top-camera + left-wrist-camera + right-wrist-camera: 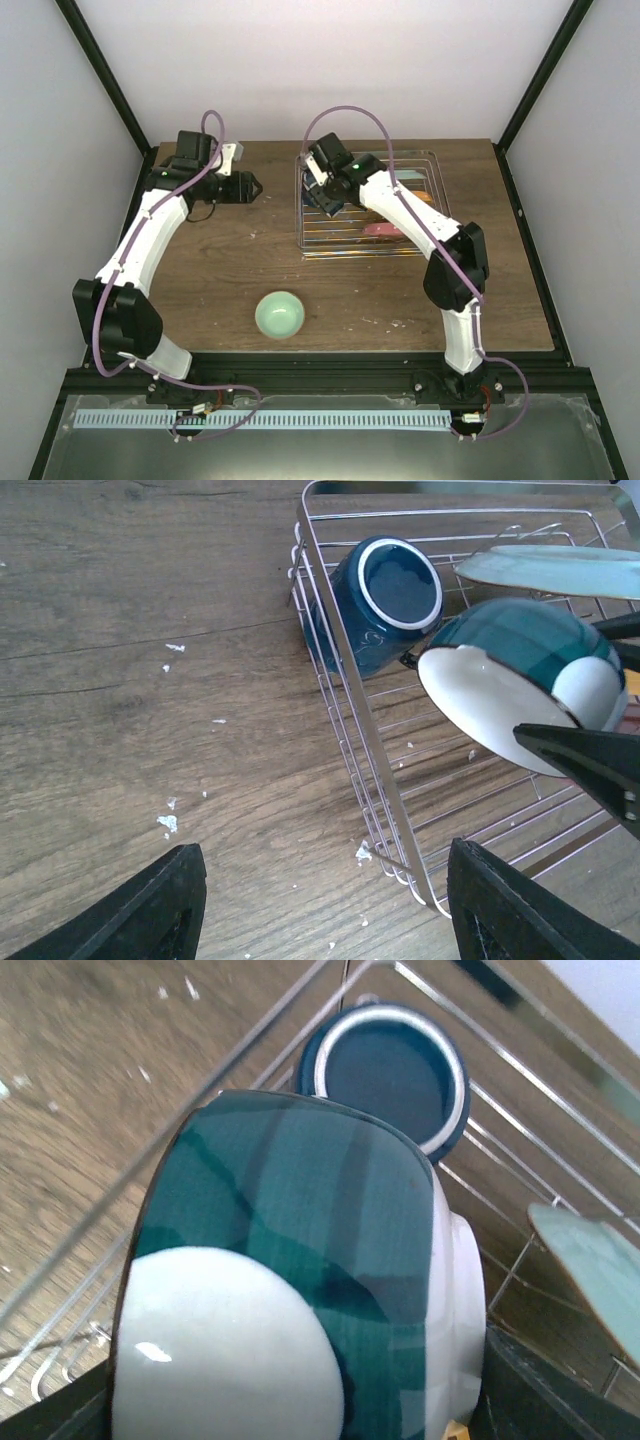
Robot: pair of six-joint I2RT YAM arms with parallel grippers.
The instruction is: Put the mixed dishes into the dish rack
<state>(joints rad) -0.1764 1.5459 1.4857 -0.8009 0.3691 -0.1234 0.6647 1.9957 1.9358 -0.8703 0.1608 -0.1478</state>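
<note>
Left arm: gripper (247, 187) was over the bare table (220, 270), just left of the rack. Jaws were spread wide with nothing between them. In the left wrist view both fingers (150, 910) framed the wood and the rack's nearest corner. Small white flecks (168, 823) lay scattered on the wood there.

Green bowl (279, 314): upright on the table near the front edge, between the two arm bases. It was well apart from the rack and from both grippers.

Rack (372, 205): chrome wire, at the far right-of-centre part of the table.

Mug (385, 600): dark blue, inside the rack, standing against the left wall, with its white-rimmed mouth turned up toward the wrist cameras.

Right arm: gripper (327, 197) reached over the left part of the rack, jaws pinching the white bowl (510, 690). One black finger (590, 765) crossed the rim; the other sat on the outer side. The bowl had a teal outside and a cream-white inside. It was tipped on its side just beside the mug. Could not tell whether it touched the rack wires.

Green plate (560, 570): inside the rack beyond the held bowl, seen nearly edge-on and tilted.

Pink plate (383, 230): at the rack's near side, partly hidden under the right forearm. Its exact seating was not clear.
</note>
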